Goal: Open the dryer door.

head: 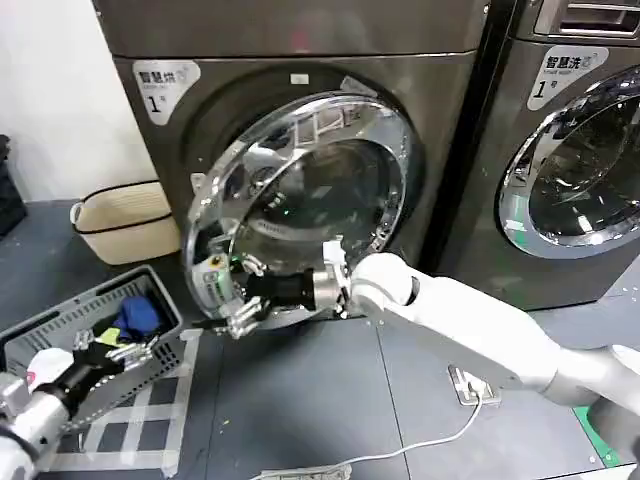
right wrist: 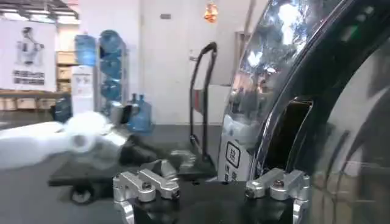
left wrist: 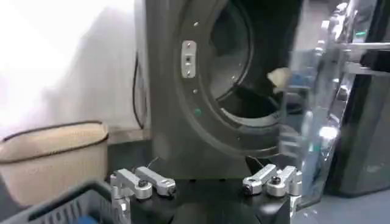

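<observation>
Chrome everywhere here. The right end effector (head: 243, 300) sits at the lower left rim of the dryer door (head: 300, 200), fingers spread with the edge between them, right by the small white sticker (head: 210, 283). That door hangs partly swung out from the dark grey dryer (head: 160, 130). The left end effector (head: 120, 350) is low on the near left, fingers spread too, over a grey laundry basket (head: 60, 335). A cream basket (head: 125, 220) stands further back by the wall.
</observation>
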Robot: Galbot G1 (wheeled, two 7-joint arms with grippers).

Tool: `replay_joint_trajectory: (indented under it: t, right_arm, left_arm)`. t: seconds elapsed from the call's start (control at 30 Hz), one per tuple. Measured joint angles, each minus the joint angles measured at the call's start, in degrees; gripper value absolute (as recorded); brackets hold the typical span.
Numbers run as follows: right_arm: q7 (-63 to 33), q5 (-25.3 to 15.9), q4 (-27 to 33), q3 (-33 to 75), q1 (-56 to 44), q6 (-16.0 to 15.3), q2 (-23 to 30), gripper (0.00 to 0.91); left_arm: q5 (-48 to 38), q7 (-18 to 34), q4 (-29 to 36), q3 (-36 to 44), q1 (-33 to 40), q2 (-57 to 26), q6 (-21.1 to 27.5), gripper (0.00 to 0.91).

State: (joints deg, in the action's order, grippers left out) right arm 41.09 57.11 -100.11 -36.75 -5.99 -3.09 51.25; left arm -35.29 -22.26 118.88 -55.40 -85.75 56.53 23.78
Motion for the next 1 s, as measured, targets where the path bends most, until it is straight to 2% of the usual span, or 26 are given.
replay_joint_trajectory:
  t: [0.3,0.6,1.0]
  right_arm:
    - [6.94,0.13,-4.24,1.89,-1.97,-0.52,-5.88,0.907]
    - [11.94,-0.02,-8.29,5.94,-5.75,-0.53,-11.57,0.907]
    - [14.45,-0.26,-12.89,20.72,-19.72,1.61,-19.03,0.907]
  left_arm:
    - [-4.58,-0.52,-4.68,3.96,4.23,-7.04,-0.66,0.907]
    - [-5.26,-4.21,-7.78,9.21,10.19,-12.38,-3.33,0.907]
    - [-4.91,-10.51,-9.17,18.2,17.25,-17.99,-7.32,0.907]
